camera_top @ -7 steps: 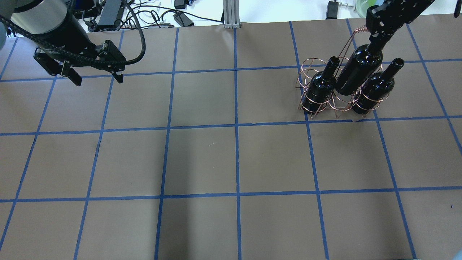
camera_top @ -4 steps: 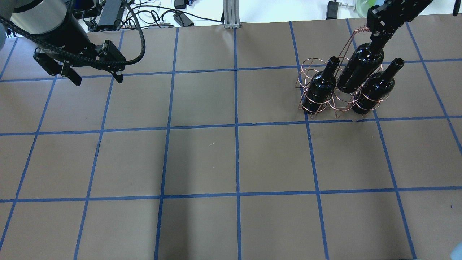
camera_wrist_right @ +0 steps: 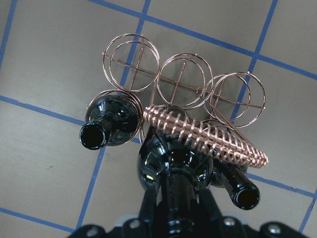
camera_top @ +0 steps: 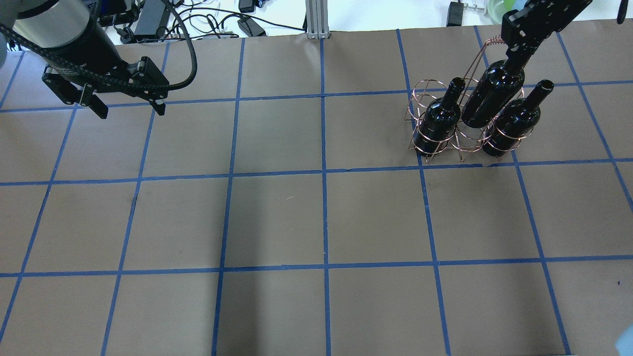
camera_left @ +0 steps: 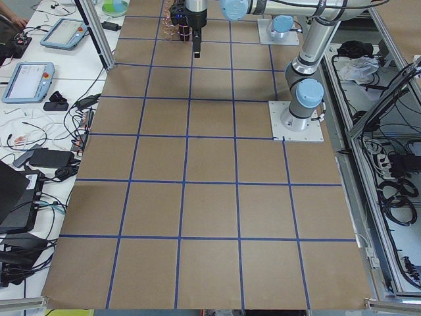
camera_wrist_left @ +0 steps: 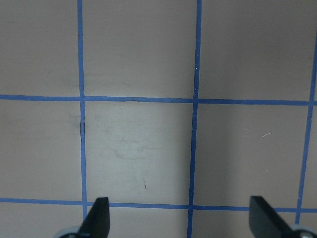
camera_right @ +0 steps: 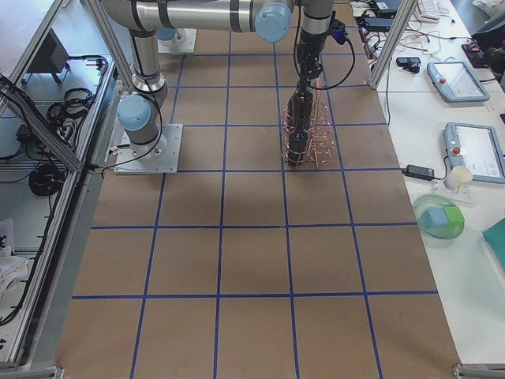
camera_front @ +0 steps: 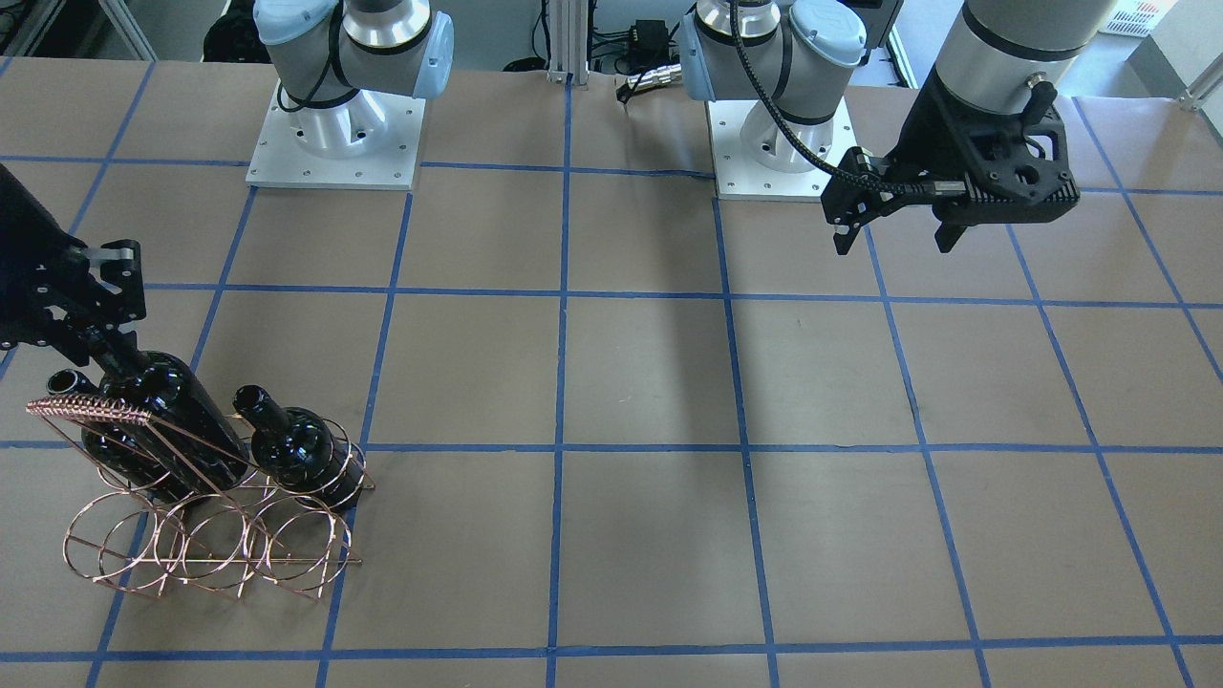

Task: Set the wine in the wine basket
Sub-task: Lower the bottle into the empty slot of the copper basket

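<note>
1. R gripper (camera_top: 517, 53) pinches neck of wine (camera_top: 494, 96); btl tilted, base entering mid ring of wine basket (camera_top: 420, 143), 2 o'clock on table (camera_top: 296, 222).
2. Next, probably: straighten, seat, release.
3. L gripper (camera_top: 130, 110) spread, empty, 10 o'clock.

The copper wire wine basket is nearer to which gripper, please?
Right. The right gripper holds a glossy black glass bottle at the copper wire basket; the left gripper hangs open far away.

Compared with a second ago, I see the right pincer (camera_top: 516, 53) holding the wine (camera_top: 492, 96) slightly lower, so the bottle's body looks smaller and sits deeper in the middle ring of the wine basket (camera_top: 462, 141). The left pincer (camera_top: 131, 112) edges slightly outward to its own left.
</note>
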`<state>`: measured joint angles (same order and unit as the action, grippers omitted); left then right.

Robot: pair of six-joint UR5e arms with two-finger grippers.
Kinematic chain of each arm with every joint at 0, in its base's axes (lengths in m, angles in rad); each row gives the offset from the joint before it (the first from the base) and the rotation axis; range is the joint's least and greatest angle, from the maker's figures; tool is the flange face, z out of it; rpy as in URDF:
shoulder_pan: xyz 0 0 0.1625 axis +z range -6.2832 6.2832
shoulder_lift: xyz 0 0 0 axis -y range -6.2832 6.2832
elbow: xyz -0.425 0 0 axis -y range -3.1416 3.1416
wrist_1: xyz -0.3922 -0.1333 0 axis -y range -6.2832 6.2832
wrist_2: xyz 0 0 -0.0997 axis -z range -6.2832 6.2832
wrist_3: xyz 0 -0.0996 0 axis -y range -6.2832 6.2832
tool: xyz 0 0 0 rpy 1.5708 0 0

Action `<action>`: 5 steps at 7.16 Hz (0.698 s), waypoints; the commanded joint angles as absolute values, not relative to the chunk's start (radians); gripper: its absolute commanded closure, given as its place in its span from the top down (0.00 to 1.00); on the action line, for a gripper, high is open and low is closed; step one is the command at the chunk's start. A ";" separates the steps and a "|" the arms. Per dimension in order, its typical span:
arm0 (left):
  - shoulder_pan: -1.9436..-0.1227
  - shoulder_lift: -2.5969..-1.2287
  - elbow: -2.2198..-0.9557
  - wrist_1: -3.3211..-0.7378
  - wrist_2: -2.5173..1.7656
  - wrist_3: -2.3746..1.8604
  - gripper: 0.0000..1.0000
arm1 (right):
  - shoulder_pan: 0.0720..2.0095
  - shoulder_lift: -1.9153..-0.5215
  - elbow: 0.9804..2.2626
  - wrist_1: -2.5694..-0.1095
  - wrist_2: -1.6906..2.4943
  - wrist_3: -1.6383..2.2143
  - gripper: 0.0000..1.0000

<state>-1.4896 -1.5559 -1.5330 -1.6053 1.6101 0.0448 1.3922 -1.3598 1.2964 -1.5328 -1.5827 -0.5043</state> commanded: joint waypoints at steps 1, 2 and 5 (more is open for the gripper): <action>-1.491 -1.546 -1.540 -1.600 1.612 0.044 1.00 | 1.391 -1.351 1.298 -1.534 -1.577 -0.505 0.00; -1.491 -1.546 -1.531 -1.601 1.612 0.044 1.00 | 1.393 -1.344 1.299 -1.532 -1.575 -0.505 0.00; -1.496 -1.543 -1.528 -1.601 1.583 0.044 1.00 | 1.393 -1.339 1.328 -1.549 -1.577 -0.505 0.01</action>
